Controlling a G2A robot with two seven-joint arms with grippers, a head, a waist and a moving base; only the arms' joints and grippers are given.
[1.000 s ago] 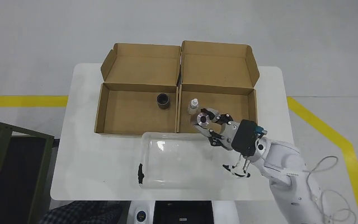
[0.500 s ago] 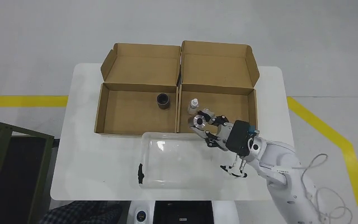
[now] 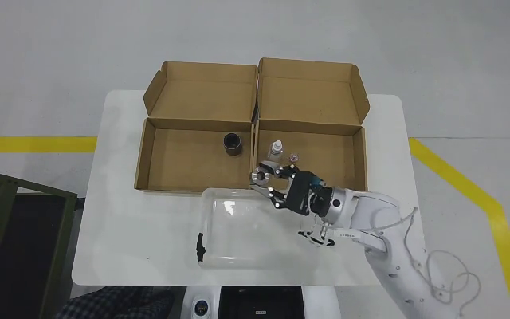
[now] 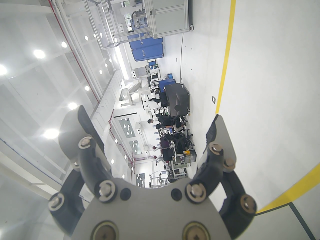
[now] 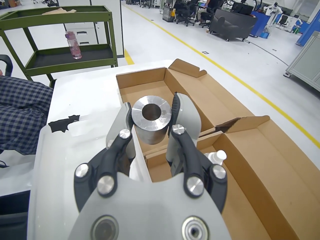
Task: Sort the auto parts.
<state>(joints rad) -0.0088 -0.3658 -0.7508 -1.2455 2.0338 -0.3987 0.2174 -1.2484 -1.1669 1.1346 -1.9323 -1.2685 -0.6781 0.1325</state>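
Note:
My right gripper (image 5: pixel 152 107) is shut on a short silver metal cylinder (image 5: pixel 151 123) with a bore through its middle, held upright. In the top view this gripper (image 3: pixel 263 179) and the cylinder (image 3: pixel 259 176) hang over the front of the wall between two open cardboard boxes. The left box (image 3: pixel 179 163) holds a dark ring-shaped part (image 3: pixel 232 143). In the right box (image 3: pixel 335 155) stands a small white bottle (image 3: pixel 276 148), just beyond the gripper. My left gripper (image 4: pixel 150 116) is open with nothing between its fingers and points off into the room.
A clear plastic tray (image 3: pixel 239 261) lies in front of the boxes, under my right arm, with a black scrap (image 3: pixel 198 246) at its left end. Both box lids stand open at the back. A green cart (image 5: pixel 62 26) stands past the table's left side.
My right gripper has carried the metal cylinder leftward, from above the right box's front to the wall between the two boxes.

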